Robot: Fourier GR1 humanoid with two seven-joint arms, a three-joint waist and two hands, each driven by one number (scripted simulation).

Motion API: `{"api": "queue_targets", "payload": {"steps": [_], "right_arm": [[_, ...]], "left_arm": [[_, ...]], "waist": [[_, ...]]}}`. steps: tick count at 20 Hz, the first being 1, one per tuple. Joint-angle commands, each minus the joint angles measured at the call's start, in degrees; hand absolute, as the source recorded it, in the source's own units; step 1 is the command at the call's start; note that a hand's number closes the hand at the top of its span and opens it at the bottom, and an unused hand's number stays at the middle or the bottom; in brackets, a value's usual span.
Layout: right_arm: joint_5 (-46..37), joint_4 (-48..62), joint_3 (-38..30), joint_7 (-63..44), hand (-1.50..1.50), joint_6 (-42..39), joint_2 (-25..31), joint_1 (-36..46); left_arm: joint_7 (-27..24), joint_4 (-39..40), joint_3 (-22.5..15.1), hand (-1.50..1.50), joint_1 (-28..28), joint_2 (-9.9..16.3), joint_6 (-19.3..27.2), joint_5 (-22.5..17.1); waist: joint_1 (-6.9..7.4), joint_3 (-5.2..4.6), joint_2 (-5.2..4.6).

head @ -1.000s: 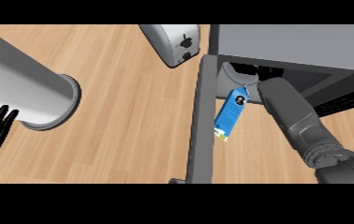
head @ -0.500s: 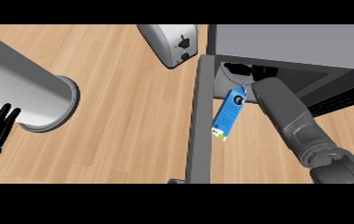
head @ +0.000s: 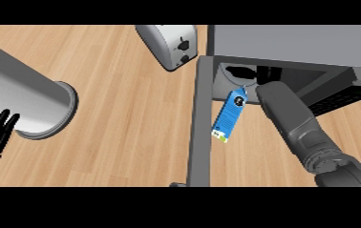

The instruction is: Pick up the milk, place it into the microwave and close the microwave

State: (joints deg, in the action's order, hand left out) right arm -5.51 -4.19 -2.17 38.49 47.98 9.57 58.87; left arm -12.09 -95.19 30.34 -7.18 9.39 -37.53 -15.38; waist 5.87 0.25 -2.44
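Observation:
The milk (head: pixel 230 115) is a blue carton, tilted, its upper end at the mouth of the grey microwave (head: pixel 282 43) and its lower end hanging out over the counter. My right hand (head: pixel 266 75) is at that upper end, just inside the dark opening, and appears curled on the carton; my grey forearm hides most of it. The microwave door (head: pixel 200 127) stands open, seen edge-on as a grey bar just left of the carton. My left hand (head: pixel 6 125) rests open at the view's left edge.
A silver toaster (head: pixel 173 43) stands left of the microwave at the back. A large steel cylinder (head: pixel 35 103) lies on the wooden counter (head: pixel 127 127) at the left, next to my left hand.
My right forearm and the milk are in about the same place relative to the microwave as before; the whole view has only shifted slightly left. The left hand has stayed where it was.

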Motion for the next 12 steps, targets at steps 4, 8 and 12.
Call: {"api": "queue_targets", "payload": {"steps": [4,8,12], "right_arm": [[1.50,-1.51,-1.88,3.49,-1.50,-5.55,1.42,-2.40],[3.44,-3.40,-3.82,7.85,-1.50,-9.14,-1.42,-5.77],[5.01,-5.04,-5.25,12.73,-1.50,-13.45,-3.41,-9.89]], "left_arm": [[0.28,-2.62,-1.39,-1.50,-1.78,-3.20,2.21,1.74],[-2.05,-2.16,-1.02,-1.50,-3.04,-2.38,0.42,2.50],[0.06,-8.49,-1.36,-1.50,-7.69,-4.24,-0.08,0.34]], "waist": [[-1.07,0.01,0.50],[-2.28,-0.06,0.92],[-3.20,-0.07,1.62]]}}
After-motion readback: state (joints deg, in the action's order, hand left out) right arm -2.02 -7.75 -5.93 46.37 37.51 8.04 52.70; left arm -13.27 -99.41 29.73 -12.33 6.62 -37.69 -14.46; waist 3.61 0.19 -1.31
